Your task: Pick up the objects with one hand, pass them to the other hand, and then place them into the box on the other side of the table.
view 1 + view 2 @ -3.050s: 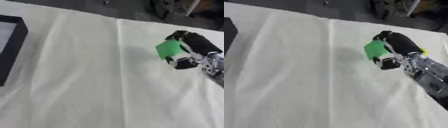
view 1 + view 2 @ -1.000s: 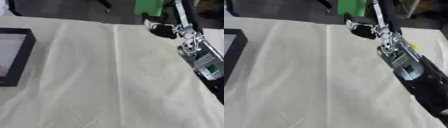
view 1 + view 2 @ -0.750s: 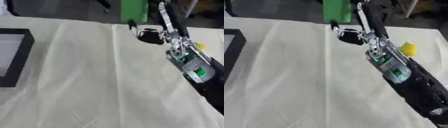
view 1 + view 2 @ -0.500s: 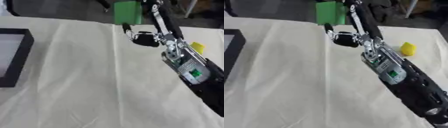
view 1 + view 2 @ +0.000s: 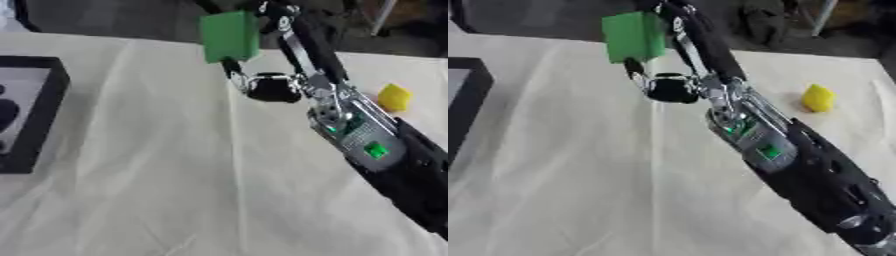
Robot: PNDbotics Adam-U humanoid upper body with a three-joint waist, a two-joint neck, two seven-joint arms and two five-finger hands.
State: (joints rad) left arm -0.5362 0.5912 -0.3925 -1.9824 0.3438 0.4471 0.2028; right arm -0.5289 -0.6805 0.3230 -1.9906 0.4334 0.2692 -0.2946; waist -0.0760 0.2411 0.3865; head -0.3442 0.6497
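Right hand [image 5: 271,30] has swung leftward, clutching green block [image 5: 229,36] (raised).

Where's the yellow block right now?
The yellow block lies on the white cloth at the table's right side, just right of the right forearm, clear of the right hand holding the green block.

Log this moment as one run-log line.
right hand: holds green block raised over table centre | left hand: fingertips just in view over black box | yellow block: on cloth, right | black box: left edge
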